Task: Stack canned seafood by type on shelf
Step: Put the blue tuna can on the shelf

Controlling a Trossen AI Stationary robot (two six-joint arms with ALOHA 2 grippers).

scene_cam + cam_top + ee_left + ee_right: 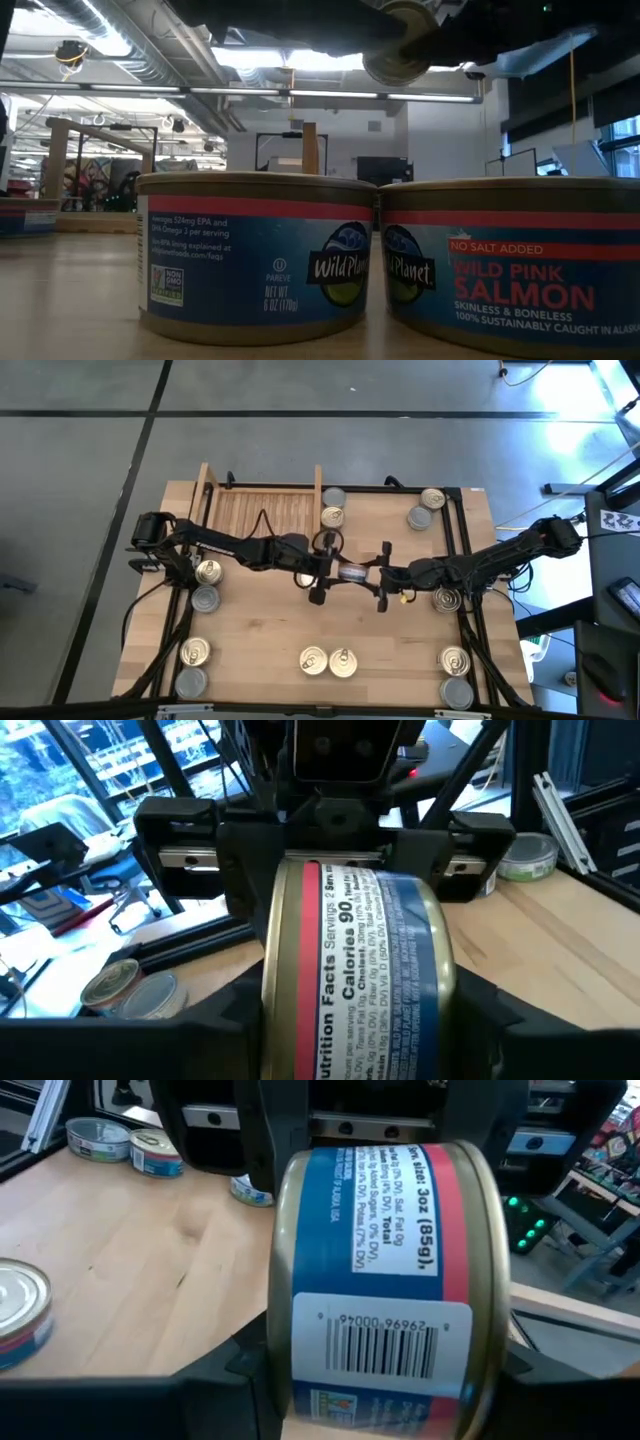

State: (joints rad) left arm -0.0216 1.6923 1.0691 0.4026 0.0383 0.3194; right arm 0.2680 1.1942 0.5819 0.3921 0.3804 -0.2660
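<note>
Mid-frame above the table [260, 630], one can [351, 572] on its side, pinched between left gripper [322, 572] and right gripper [383, 575] together; shelf [262, 508] upper left, holding no cans.

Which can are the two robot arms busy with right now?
Look at the middle of the wooden table, just in front of the slatted shelf. The can hangs there on its side between both arms' jaws, off the tabletop, while every other can sits flat.
</note>
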